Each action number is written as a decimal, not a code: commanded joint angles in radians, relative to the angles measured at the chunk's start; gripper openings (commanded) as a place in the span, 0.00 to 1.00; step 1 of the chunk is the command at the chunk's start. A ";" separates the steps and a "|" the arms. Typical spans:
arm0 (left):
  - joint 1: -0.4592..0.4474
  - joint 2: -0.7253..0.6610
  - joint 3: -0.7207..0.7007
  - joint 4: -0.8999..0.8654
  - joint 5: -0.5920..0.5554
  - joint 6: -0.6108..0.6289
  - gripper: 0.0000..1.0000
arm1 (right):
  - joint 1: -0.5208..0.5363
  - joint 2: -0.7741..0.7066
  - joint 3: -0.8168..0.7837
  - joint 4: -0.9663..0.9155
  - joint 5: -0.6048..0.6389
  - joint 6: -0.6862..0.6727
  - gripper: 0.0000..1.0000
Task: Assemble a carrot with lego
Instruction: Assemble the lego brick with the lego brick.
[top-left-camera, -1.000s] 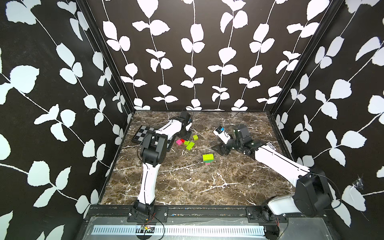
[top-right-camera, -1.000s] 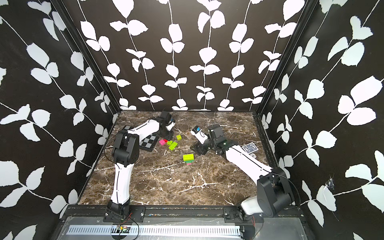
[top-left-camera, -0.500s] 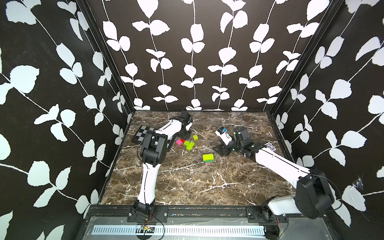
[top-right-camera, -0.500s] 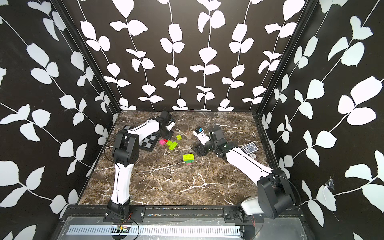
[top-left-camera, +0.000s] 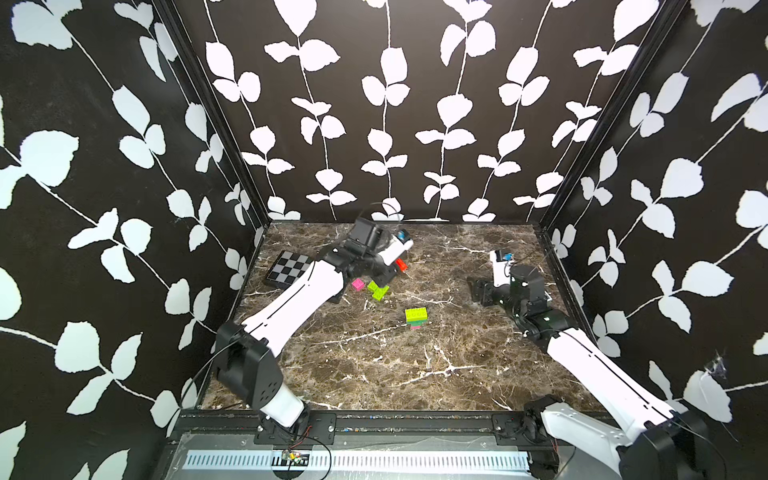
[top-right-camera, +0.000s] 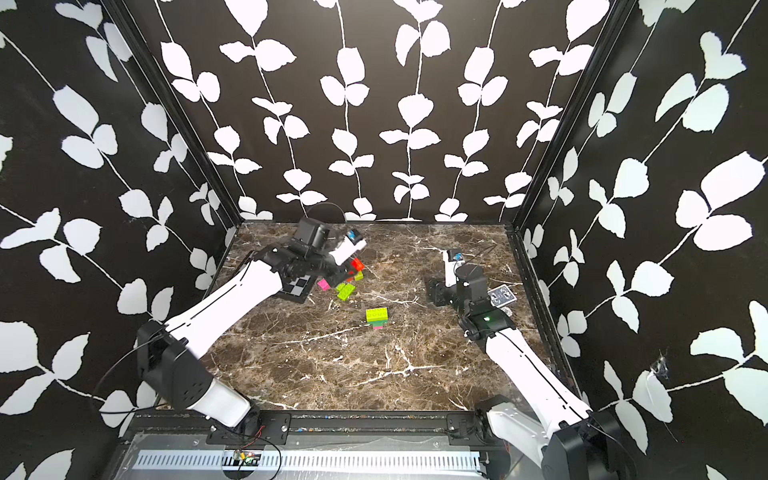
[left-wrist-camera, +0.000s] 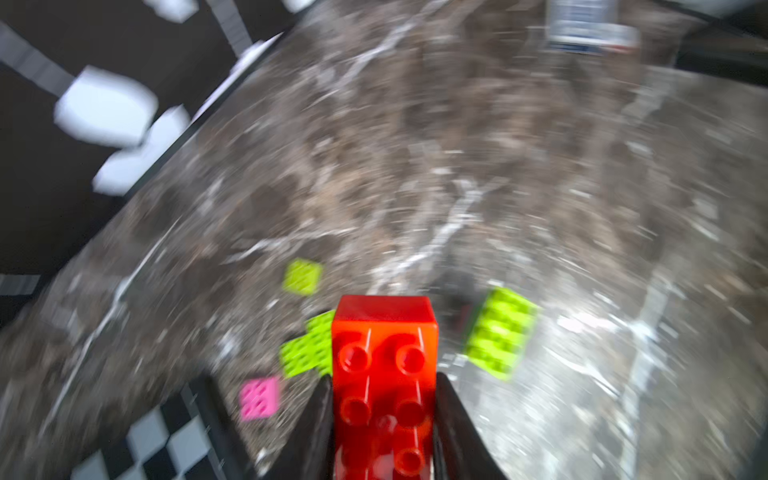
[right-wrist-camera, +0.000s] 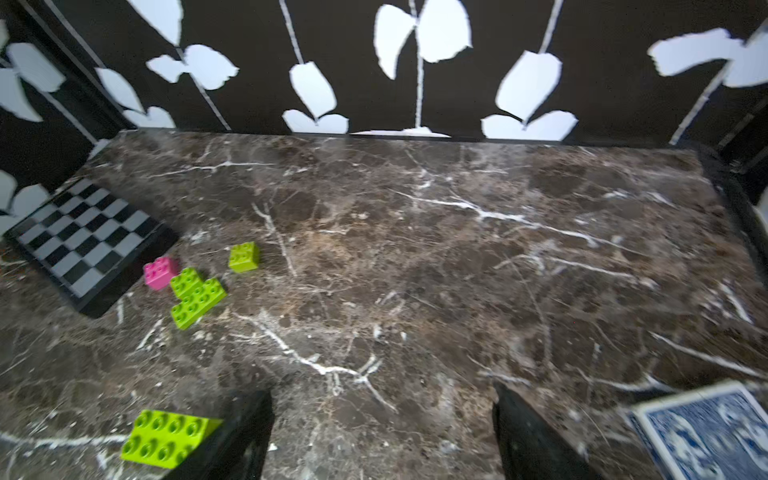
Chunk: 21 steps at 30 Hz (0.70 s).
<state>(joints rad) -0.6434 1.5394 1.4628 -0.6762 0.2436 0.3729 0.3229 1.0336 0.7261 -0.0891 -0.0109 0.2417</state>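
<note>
A red-orange brick (left-wrist-camera: 384, 332) is clamped between the jaws of the left gripper (left-wrist-camera: 384, 378) at the far left of the marble table (top-left-camera: 415, 374), beside the checkered board (top-left-camera: 289, 270) by the left wall. Pink and lime loose lego bricks (top-left-camera: 380, 291) are scattered close by. The carrot (top-left-camera: 416, 318), banded lime, green and pink, is seen alone mid-table. The right gripper (right-wrist-camera: 382, 415) is held spread and empty near a playing card (top-right-camera: 502, 297) by the right wall. Open marble is shown across the near half.
</note>
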 joint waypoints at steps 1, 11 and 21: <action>-0.030 0.017 0.013 -0.191 0.083 0.187 0.12 | -0.029 -0.012 -0.038 0.014 0.062 0.041 0.84; -0.118 0.201 0.185 -0.344 0.097 0.376 0.08 | -0.059 -0.041 -0.047 -0.009 0.047 0.006 0.84; -0.153 0.357 0.274 -0.369 0.049 0.377 0.06 | -0.068 -0.070 -0.077 -0.008 0.055 -0.011 0.84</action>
<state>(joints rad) -0.7918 1.9011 1.7031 -1.0046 0.3073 0.7361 0.2604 0.9874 0.6827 -0.0986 0.0277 0.2409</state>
